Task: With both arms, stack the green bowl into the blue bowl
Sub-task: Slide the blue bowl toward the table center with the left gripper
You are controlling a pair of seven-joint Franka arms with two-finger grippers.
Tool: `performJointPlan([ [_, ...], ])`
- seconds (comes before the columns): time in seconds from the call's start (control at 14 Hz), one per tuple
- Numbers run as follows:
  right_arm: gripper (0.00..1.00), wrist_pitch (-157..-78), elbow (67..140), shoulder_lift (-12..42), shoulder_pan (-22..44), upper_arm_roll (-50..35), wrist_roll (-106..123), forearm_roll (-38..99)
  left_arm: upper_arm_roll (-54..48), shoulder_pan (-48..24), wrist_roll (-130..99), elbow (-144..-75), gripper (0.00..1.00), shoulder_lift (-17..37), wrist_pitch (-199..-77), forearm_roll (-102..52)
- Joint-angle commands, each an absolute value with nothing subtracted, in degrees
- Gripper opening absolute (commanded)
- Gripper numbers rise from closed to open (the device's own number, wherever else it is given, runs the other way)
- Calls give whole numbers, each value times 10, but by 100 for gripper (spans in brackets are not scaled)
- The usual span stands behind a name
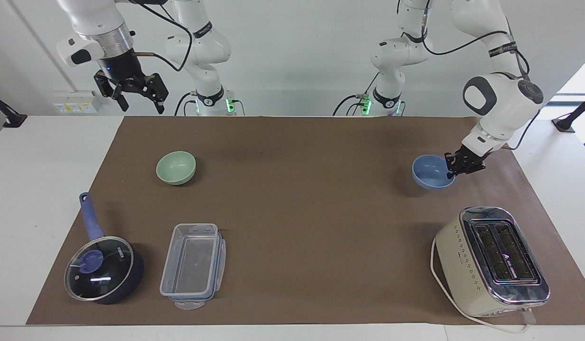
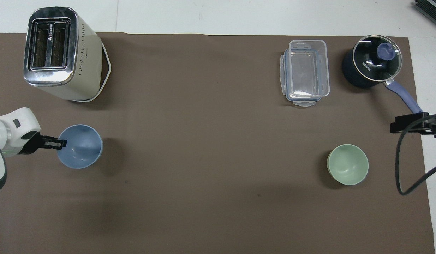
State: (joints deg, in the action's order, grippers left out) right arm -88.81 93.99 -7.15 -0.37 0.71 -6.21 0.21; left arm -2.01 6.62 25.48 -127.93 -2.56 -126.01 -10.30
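Note:
The blue bowl (image 1: 430,170) (image 2: 80,146) hangs slightly tilted just above the brown mat at the left arm's end, its shadow on the mat beneath it. My left gripper (image 1: 451,173) (image 2: 62,143) is shut on the rim of the blue bowl, on the side toward that end of the table. The green bowl (image 1: 175,167) (image 2: 347,164) sits upright and alone on the mat toward the right arm's end. High over the table's edge at that end, my right gripper (image 1: 137,98) waits open and holds nothing.
A cream toaster (image 1: 491,260) (image 2: 59,53) stands farther from the robots than the blue bowl. A clear plastic container (image 1: 193,265) (image 2: 306,72) and a dark blue lidded saucepan (image 1: 103,267) (image 2: 371,65) lie farther out than the green bowl.

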Motion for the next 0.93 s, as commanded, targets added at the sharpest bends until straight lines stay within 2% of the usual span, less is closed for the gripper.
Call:
performJointPlan([
  [0.0,100,-886,940,-75,-8,6,-51,4,-13,-16,168,-1284,0,-37,-1252,-109],
  [0.5,100,-886,940,-75,-8,6,-51,3,-14,-262,-128,-1285,0,-21,-1307,-109],
  [0.85,100,-886,940,-75,-8,6,-51,4,-15,-363,-214,-1281,0,38,-1426,-109],
])
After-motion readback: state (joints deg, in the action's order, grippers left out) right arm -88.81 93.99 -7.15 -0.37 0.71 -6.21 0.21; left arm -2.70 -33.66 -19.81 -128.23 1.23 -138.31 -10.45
